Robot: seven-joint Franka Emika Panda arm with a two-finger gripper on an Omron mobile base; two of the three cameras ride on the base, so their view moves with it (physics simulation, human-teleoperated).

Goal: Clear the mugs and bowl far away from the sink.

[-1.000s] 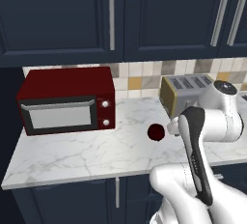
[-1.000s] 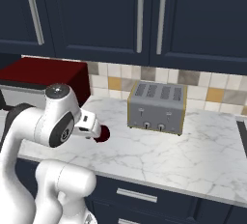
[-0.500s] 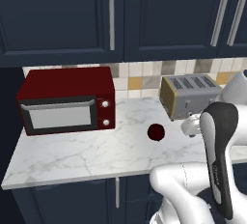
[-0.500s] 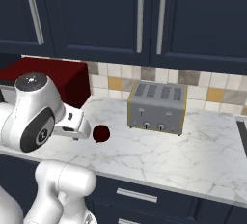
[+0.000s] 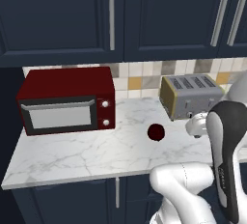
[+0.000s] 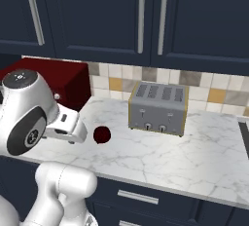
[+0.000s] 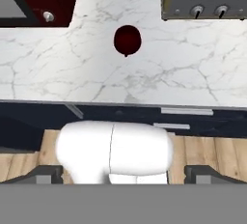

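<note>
A dark maroon round object stands alone on the white marble counter between the microwave and the toaster. My gripper is open with nothing between its widely spread fingertips. It hangs back over the counter's front edge, well short of the round object. The white hand sits left of the round object in the right base view. The bowl is out of view. A black strip at the far right is the sink.
A red microwave stands at the counter's left and a silver four-slot toaster against the tiled wall. Dark cabinets hang above. Drawer fronts and wooden floor lie below the counter edge.
The arm has folded back and its hand has drawn away from the round object toward the counter's front, uncovering it. The round object has not moved.
</note>
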